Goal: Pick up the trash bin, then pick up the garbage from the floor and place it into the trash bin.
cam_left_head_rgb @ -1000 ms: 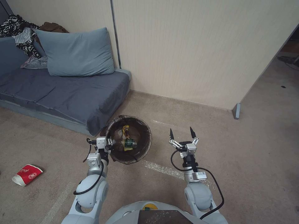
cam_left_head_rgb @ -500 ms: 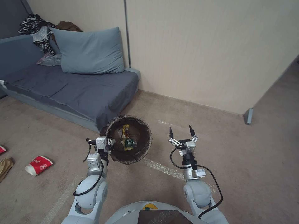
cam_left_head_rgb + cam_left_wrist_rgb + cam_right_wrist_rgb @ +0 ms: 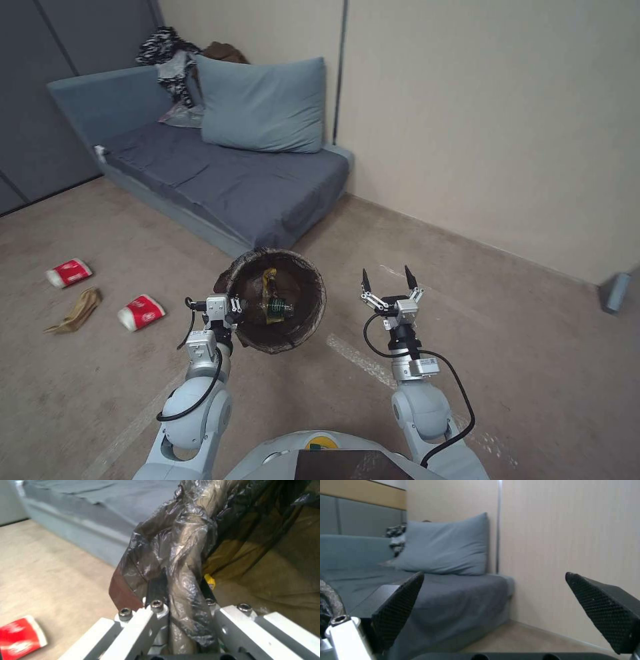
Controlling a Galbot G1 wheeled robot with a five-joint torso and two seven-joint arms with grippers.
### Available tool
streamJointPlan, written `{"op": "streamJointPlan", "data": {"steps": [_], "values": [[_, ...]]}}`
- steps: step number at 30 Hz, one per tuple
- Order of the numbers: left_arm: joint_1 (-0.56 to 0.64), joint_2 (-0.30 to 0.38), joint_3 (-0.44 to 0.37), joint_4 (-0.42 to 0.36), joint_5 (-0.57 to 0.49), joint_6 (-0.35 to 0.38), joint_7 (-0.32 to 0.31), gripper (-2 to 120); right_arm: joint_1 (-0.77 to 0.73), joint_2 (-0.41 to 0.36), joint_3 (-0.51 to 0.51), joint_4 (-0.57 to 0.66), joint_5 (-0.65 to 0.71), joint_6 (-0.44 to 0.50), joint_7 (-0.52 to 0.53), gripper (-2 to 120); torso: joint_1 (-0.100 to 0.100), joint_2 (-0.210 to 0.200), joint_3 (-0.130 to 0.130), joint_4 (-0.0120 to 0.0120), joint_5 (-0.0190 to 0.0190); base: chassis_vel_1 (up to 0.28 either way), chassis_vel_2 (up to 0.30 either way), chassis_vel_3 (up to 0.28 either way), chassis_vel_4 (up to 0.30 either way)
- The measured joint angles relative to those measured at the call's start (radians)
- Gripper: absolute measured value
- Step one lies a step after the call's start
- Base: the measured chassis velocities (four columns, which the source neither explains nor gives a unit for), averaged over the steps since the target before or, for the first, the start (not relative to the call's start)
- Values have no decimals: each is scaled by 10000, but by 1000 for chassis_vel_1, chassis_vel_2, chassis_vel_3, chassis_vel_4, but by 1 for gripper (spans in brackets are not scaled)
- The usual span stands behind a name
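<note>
My left gripper [image 3: 235,305] is shut on the near-left rim of the trash bin [image 3: 308,288], which hangs above the carpet. The left wrist view shows the left gripper [image 3: 180,590] pinching the rim and its crumpled dark bag liner [image 3: 180,542]. Inside the bin lie a clear bottle with a green label [image 3: 277,308] and a yellow wrapper [image 3: 269,280]. On the floor to the left lie two red-and-white paper cups [image 3: 69,273] [image 3: 141,311] and a tan paper bag [image 3: 75,312]. One cup [image 3: 20,640] shows to the left of the left wrist. My right gripper [image 3: 387,277] [image 3: 494,576] is open and holds nothing, to the right of the bin.
A grey-blue sofa [image 3: 220,180] with a pillow [image 3: 263,107] and a striped cloth [image 3: 163,50] stands beyond the bin. A beige wall [image 3: 493,120] runs along the right and dark panels [image 3: 40,100] along the far left. Open carpet [image 3: 533,360] lies to the right.
The whole head view has swung to the left, so the sofa and wall sit farther right. A second cup and the tan bag have come into view. Both arms hold their pose.
</note>
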Motion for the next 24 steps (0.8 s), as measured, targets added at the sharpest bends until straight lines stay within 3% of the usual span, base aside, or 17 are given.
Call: {"op": "streamJointPlan", "data": {"steps": [24], "values": [[-32,20,-5,84,-70,-32,17,3,20,38,-58,-41,84,-29,-269,100,0,0,0,-2,0,127,128,122,125]]}}
